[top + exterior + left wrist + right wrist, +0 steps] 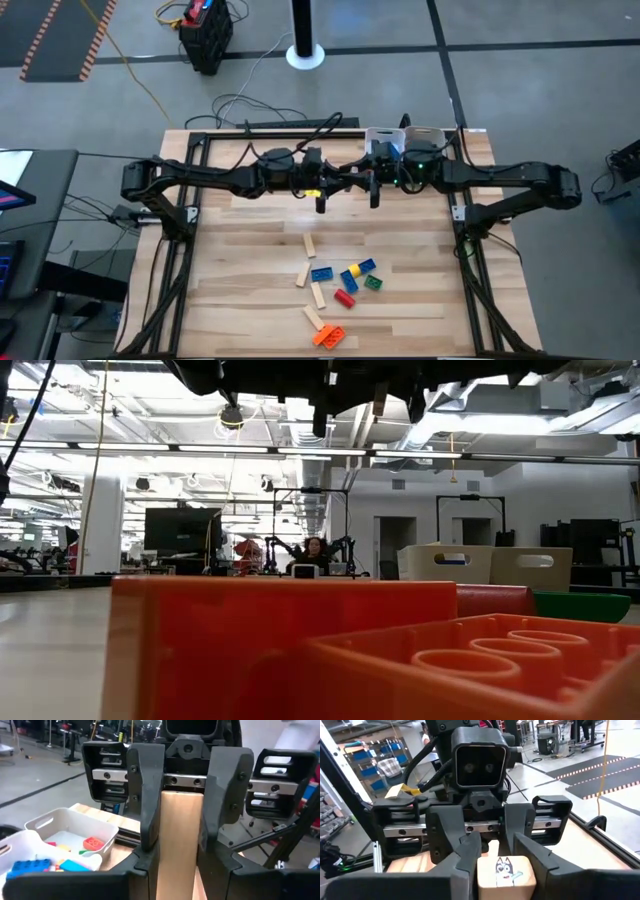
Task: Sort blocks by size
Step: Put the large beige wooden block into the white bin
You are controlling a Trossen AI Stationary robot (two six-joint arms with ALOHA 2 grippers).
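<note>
My two grippers meet nose to nose high above the table's far middle, left gripper [335, 186] and right gripper [360, 184], each shut on one end of a pale wooden bar [181, 825]. The end of the bar toward my right wrist bears a cartoon dog sticker [506, 870]. In the high view the grippers hide the bar. Several loose blocks [340, 285] lie flat on the near middle of the table: wooden bars [309, 246] and blue, yellow, green, red and orange bricks. My left gripper pinches one end of the bar [180, 875] between its two fingers. The fingers come level from the table's left and lie along the bar, which is level and clear of the table. My right gripper pinches the sticker end of the bar [492, 847] between its two fingers [465, 862]. They come level from the table's right and lie along the bar, facing the left gripper.
Two white trays [385, 138] [425, 135] stand at the table's far edge. The left wrist view shows one tray [70, 820] holding a red brick and another holding blue ones. An orange brick [400, 660] lies right in front of the low camera. Bare wood lies under the grippers.
</note>
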